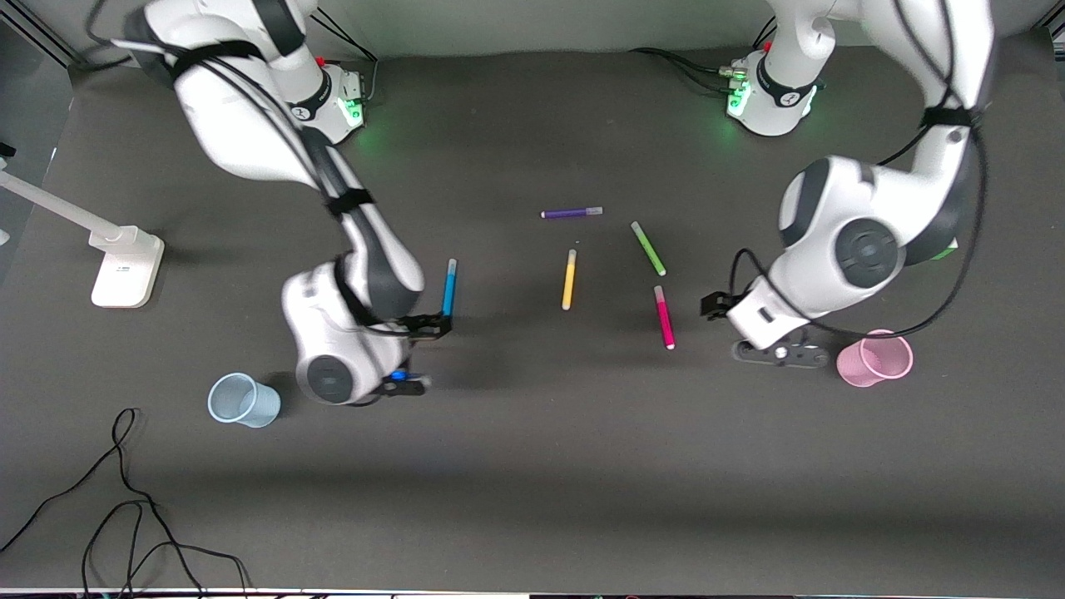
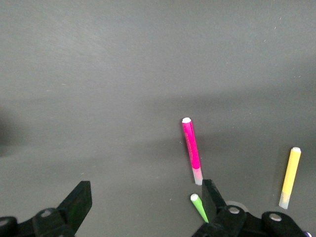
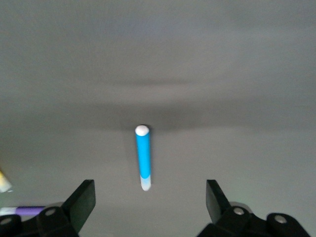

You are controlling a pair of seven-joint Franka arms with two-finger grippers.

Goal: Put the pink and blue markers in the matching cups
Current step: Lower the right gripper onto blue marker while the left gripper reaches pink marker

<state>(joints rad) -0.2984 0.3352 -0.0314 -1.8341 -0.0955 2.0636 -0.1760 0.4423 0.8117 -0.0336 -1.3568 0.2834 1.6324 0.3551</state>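
Overhead, both released: right end effector (image 3: 148, 200) above blue marker (image 3: 143, 158), left end effector (image 2: 143, 200) beside pink marker (image 2: 191, 150).

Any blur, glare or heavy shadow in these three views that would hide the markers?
Front view: even light, soft arm shadows, green base LEDs; pink marker and blue marker are crisp. Left wrist view: sharp. Right wrist view: slightly soft, with a shadow band above the blue marker; no glare.
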